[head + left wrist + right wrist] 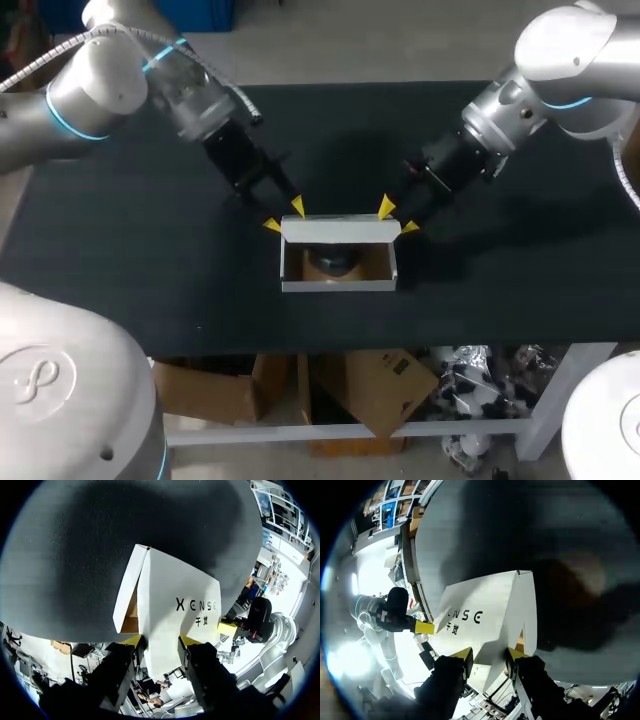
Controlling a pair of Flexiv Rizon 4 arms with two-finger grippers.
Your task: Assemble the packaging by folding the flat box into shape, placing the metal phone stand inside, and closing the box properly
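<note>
While the white box [338, 284] sits near the middle of the black table [120, 260], its long side toward us, we see into it from above; its inside is cardboard brown, and the dark phone stand [333, 262] lies in it, about midway between the two short walls. The lid [340, 230] rises from the far long edge and stands up over the opening, not shut down on the box; its outer white face, which bears dark print, is turned toward both wrist cameras.

Our left arm comes in from the far left, and the left gripper [285, 215] is at the lid's far left corner; its fingers stand spread apart, with that corner of the lid lying between the two yellow tips; whether both tips press on the card we cannot tell. Our right arm comes in from the far right, and the right gripper [398, 217] is at the lid's far right corner in the same way; its fingers are spread too, the corner lying between them. In each wrist view the other arm's yellow tip shows just beside the lid's opposite corner; the two grippers are apart, with the lid's whole length between them.
</note>
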